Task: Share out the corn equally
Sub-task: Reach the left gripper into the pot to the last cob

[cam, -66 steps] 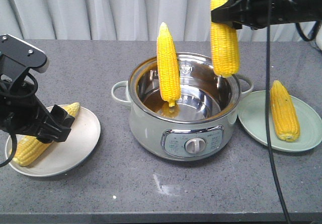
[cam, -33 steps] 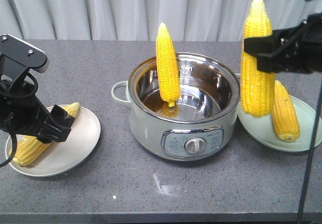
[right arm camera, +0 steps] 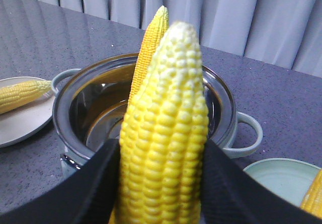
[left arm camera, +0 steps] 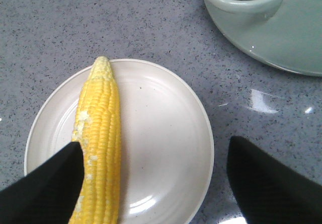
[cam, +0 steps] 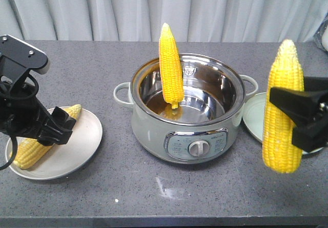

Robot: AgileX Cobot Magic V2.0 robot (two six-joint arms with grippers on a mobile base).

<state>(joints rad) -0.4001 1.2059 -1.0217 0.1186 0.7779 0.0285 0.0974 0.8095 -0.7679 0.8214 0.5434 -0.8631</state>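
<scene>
Polished steel is gleaming inside the electric pot [cam: 148,128]; the bench [cam: 154,197] is shining faintly; the corn [right arm camera: 166,133] is looking knobbly.

Right gripper [right arm camera: 162,189] carried its cob [cam: 281,74] rightward — toward the front edge (past the pot [cam: 187,130]).

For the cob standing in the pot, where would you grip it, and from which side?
Grip the standing cob on its upper half, which rises clear above the rim of the pot. Come down from above, with the jaws closing across its width: it stands nearly upright, and the pot walls enclose its lower end.
</scene>
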